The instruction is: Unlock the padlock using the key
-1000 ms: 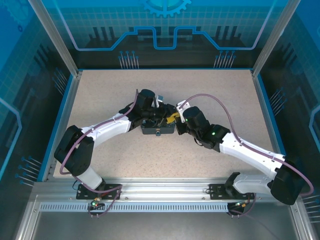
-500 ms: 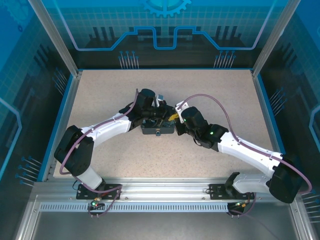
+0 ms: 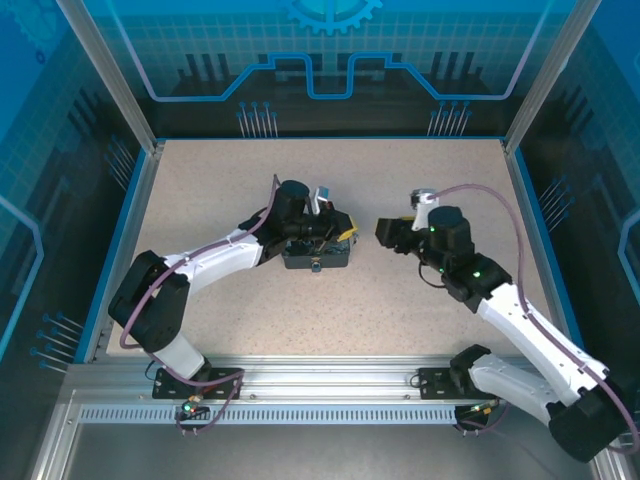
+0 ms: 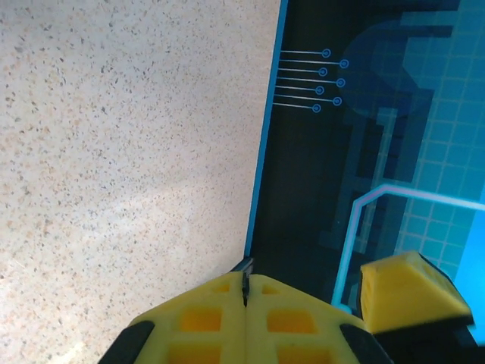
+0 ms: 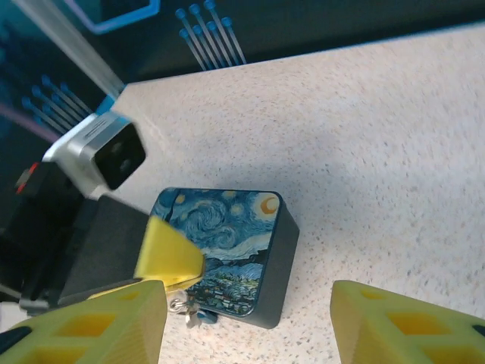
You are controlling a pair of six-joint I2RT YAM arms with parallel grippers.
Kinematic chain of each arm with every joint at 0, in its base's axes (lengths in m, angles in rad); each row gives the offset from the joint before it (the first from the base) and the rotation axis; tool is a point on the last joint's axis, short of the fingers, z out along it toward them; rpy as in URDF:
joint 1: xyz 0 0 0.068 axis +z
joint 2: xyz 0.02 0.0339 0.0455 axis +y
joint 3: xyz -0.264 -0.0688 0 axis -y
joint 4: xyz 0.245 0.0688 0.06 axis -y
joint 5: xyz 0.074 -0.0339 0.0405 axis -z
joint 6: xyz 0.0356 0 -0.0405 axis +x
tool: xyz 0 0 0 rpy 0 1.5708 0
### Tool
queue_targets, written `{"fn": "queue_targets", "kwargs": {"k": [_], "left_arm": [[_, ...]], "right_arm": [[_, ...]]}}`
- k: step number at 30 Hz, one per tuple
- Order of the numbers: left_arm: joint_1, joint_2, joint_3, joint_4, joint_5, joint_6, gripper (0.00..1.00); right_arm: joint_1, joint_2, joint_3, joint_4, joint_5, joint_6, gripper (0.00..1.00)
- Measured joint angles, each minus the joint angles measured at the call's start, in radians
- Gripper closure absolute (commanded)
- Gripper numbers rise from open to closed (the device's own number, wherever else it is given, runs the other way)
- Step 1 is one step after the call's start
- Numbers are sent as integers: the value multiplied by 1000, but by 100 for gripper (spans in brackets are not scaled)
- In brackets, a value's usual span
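Top external view: against the earlier frames, you will find the right gripper (image 3: 383, 232) drawn back to the right. It now stands apart from the printed box (image 3: 315, 258), where it met the left gripper (image 3: 340, 238) a second ago. The left gripper has kept its place over the box's right end, and the box has not shifted on the speckled desk (image 3: 230, 180). Left wrist view: your left gripper is clenched, its two yellow fingers (image 4: 204, 322) pressed flat together. From the seam between them a thin dark-grey sliver, the key (image 4: 243, 269), stands out by its tip alone, the rest hidden between the pads. Beyond it lie the desk and its blue rim (image 4: 265, 152). Right wrist view: your right gripper is released, its yellow fingers (image 5: 83, 326) set at the two lower corners of the frame, wide apart, with nothing held between them. Ahead lies the box, its top printed with a swirling blue night sky and a yellow crescent, its side dark grey. The padlock (image 5: 195, 314) sits at the near lower-left corner of the box, a tiny bluish-grey metallic piece just under a yellow finger of the left gripper. It is too small for you to tell whether its shackle is shut.
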Motion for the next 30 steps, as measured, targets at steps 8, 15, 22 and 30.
{"fn": "queue_targets", "kwargs": {"k": [8, 15, 22, 30], "left_arm": [[1, -39, -44, 76, -63, 168, 100], [-6, -93, -108, 190, -216, 282, 100], [-55, -98, -136, 261, -360, 344, 100], [-68, -98, -138, 348, -438, 324, 100]], "right_arm": [[-85, 80, -97, 151, -226, 339, 41], [-86, 172, -176, 431, -313, 611, 44], [-85, 212, -184, 602, -321, 740, 49], [-57, 290, -184, 718, -320, 802, 56]]}}
